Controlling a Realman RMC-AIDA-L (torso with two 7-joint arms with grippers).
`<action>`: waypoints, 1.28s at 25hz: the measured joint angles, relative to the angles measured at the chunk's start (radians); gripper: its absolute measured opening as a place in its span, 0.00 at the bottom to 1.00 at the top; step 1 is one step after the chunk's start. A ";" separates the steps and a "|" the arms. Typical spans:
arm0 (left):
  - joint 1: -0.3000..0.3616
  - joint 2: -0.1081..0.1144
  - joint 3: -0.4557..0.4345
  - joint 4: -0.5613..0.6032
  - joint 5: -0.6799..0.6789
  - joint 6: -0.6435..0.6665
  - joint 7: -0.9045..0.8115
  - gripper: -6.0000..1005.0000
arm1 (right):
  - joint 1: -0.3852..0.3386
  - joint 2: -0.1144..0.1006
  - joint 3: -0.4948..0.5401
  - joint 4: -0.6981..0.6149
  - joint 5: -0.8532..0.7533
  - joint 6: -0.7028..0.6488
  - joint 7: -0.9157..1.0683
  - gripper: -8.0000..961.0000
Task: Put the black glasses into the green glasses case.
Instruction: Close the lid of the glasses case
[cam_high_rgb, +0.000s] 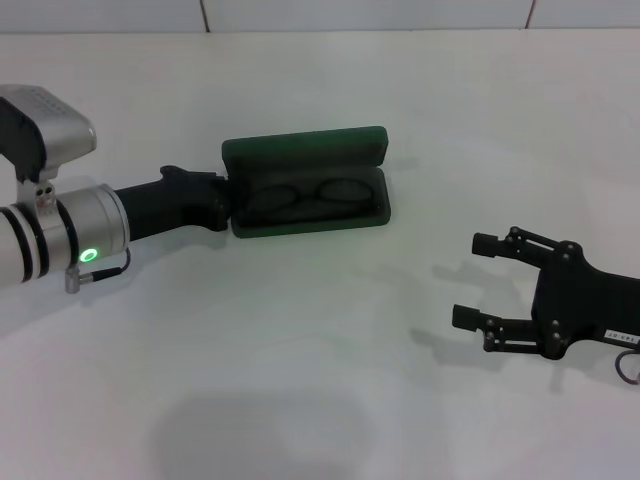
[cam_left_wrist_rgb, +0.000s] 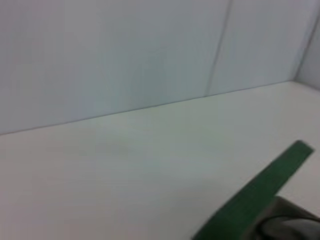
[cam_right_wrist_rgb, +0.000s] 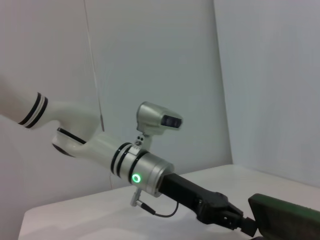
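The green glasses case (cam_high_rgb: 305, 150) lies open at the middle of the white table, its lid raised at the back. The black glasses (cam_high_rgb: 305, 197) lie inside it on the dark lining. My left gripper (cam_high_rgb: 226, 200) is at the case's left end, right against it. In the left wrist view the green lid edge (cam_left_wrist_rgb: 260, 195) crosses the corner. The right wrist view shows my left gripper (cam_right_wrist_rgb: 235, 220) beside the case (cam_right_wrist_rgb: 287, 215). My right gripper (cam_high_rgb: 466, 280) is open and empty, low over the table to the right of the case and nearer to me.
The white table (cam_high_rgb: 320, 380) stretches around the case. A pale wall (cam_high_rgb: 350, 12) runs along its far edge. My left arm (cam_high_rgb: 60, 235) reaches in from the left edge.
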 joint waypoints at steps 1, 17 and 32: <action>-0.002 -0.001 0.001 0.000 0.000 -0.013 -0.002 0.08 | 0.001 0.000 -0.001 0.001 0.000 0.000 0.000 0.91; -0.018 -0.002 -0.004 0.007 -0.068 -0.102 0.002 0.08 | 0.007 0.000 0.000 0.001 0.000 -0.004 0.001 0.91; 0.040 0.036 0.008 0.068 -0.047 0.080 -0.235 0.09 | 0.008 -0.001 0.001 0.001 0.010 0.002 0.003 0.91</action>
